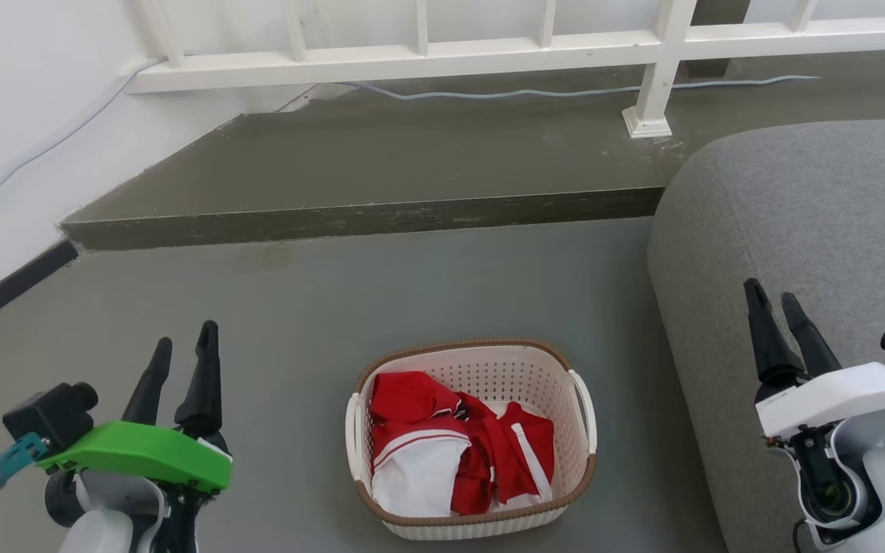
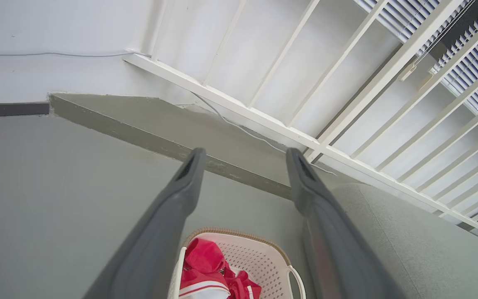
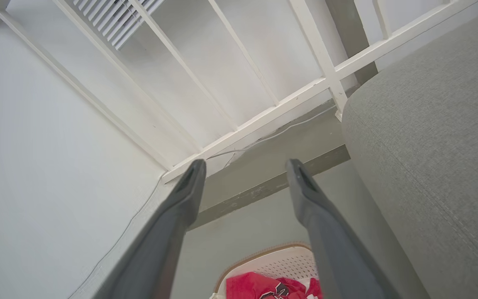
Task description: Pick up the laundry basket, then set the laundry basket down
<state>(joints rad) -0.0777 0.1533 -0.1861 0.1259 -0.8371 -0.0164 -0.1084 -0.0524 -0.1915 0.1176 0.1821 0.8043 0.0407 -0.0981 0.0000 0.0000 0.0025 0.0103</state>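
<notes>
The laundry basket [image 1: 488, 374], an oval of cream perforated plastic with brown woven-look rim and white loop handles, sits on the smooth floor [image 1: 296, 307] just beside the coarse-weave grey sofa [image 1: 811, 223], holding red-and-white clothes [image 1: 458, 445]. The left gripper [image 1: 186, 336], well away from the sofa, and the right gripper [image 1: 770, 292], over it, are both spread, empty

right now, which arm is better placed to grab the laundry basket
Left, probably: the left gripper is open above bare floor beside the laundry basket; the right gripper, also open, hangs close by the grey sofa.
</notes>
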